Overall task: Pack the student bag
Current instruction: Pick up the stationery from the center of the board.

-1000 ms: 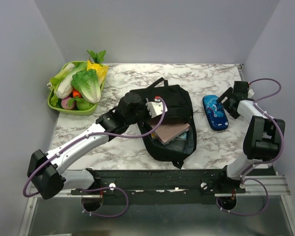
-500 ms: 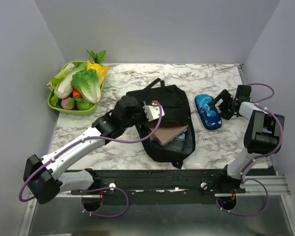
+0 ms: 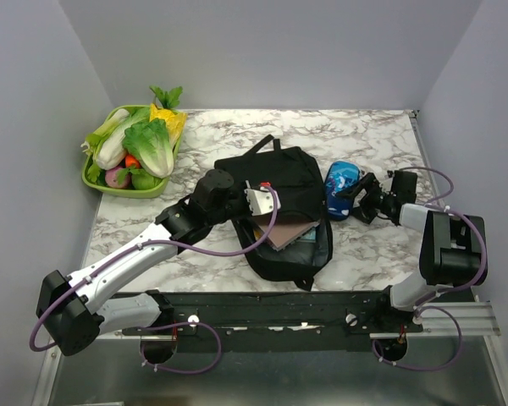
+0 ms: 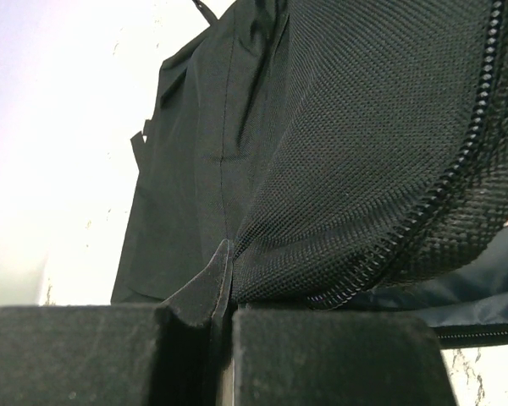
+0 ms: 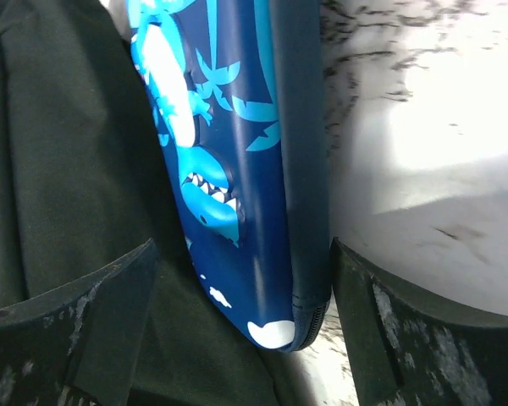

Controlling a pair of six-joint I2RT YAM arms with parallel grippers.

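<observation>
The student bag (image 3: 289, 173), a floppy black backpack, lies in the middle of the marble table with its mouth open toward me. A brown book (image 3: 284, 229) shows inside. My left gripper (image 3: 256, 203) is shut on a fold of the bag's fabric beside the zipper (image 4: 224, 309), and black mesh (image 4: 347, 144) fills that view. The blue patterned glasses case (image 3: 339, 180) lies flat on the table against the bag's right side. My right gripper (image 3: 356, 196) is open with its jaws on either side of the case's near end (image 5: 244, 254). The right finger (image 5: 364, 304) touches the case (image 5: 237, 144), and the bag (image 5: 59, 152) lies behind the left one.
A green tray (image 3: 91, 179) of toy vegetables sits at the table's far left corner. Grey walls close in the back and both sides. Bare marble (image 3: 364, 135) lies behind and to the right of the bag.
My right gripper has slid left with the glasses case, from the table's right part up against the bag's side. My left gripper has drawn the bag's fabric slightly toward me.
</observation>
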